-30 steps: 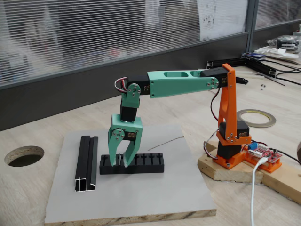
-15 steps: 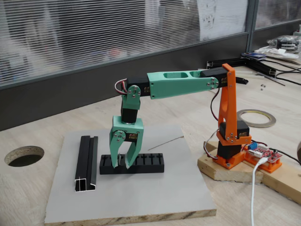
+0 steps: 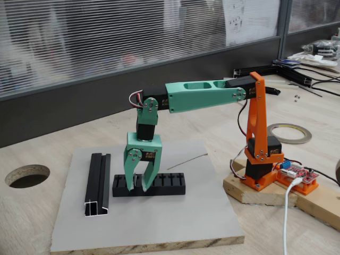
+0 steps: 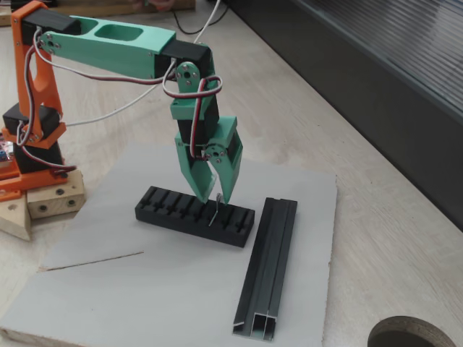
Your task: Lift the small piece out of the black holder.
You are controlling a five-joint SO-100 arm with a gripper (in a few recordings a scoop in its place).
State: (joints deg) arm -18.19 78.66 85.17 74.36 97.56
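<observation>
Wooden worktop (image 3: 48,212) carries a grey board (image 4: 145,289). On it, the open end effector (image 4: 217,198) straddles the small piece (image 4: 214,211) upright in the black holder (image 4: 166,210); a black rail (image 4: 268,267) and a thin cut in the board are nearby.

I can read no text, label, brand or number anywhere around me; the sheet of paper (image 3: 249,18) stuck on the window behind me carries dark printed marks, but they are too small and blurred to make out, and my red circuit board (image 3: 297,174) shows no legible lettering either
</observation>
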